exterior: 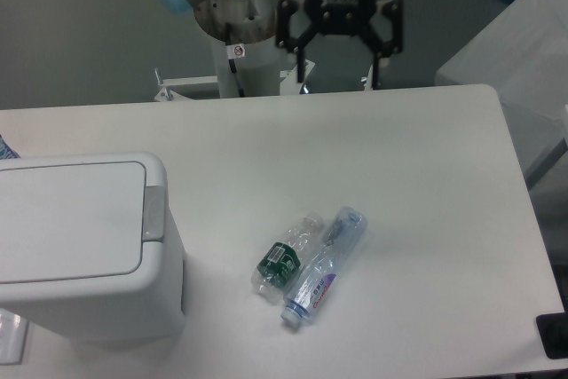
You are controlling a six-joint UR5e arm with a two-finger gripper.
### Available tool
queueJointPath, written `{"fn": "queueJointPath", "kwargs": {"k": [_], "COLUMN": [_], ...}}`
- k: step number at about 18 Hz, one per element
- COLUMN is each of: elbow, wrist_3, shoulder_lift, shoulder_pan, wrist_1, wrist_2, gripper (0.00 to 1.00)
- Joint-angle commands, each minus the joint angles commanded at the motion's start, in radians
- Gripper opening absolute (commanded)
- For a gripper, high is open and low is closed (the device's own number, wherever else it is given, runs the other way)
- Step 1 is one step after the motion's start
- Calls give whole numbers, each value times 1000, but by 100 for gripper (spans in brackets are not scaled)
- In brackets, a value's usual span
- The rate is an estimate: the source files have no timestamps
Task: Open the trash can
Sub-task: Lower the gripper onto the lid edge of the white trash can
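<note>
Table [399, 184] holds the shut bin [84, 246] at its near left corner, two bottles [306, 259] lying beside it. Gripper [338, 64] hangs at the far edge, fingers wide. Risk: a low path could knock the bottles; missing the small grey tab [153, 213] would leave the lid shut.

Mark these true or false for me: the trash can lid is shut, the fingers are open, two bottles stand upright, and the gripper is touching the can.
1. The trash can lid is shut. True.
2. The gripper fingers are spread open. True.
3. The green-label bottle and blue-label bottle stand upright. False: both lie on their sides on the table, side by side.
4. The gripper is touching the can. False: it hangs at the table's far edge, well apart.
</note>
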Motion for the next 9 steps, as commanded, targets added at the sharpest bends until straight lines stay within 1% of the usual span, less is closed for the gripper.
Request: {"fn": "queueJointPath", "kwargs": {"k": [1, 4, 6, 7, 9], "elbow": [0, 9, 14, 15, 21], "wrist_3": [-60, -262, -388, -413, -416], "shoulder_lift": [-12, -70, -107, -121, -153], "shoulder_pan": [-20, -92, -132, -147, -178], "wrist_1": [15, 127, 190, 210, 221], "wrist_2": [-3, -15, -15, -15, -9], "gripper": [100, 100, 100, 100, 100]}}
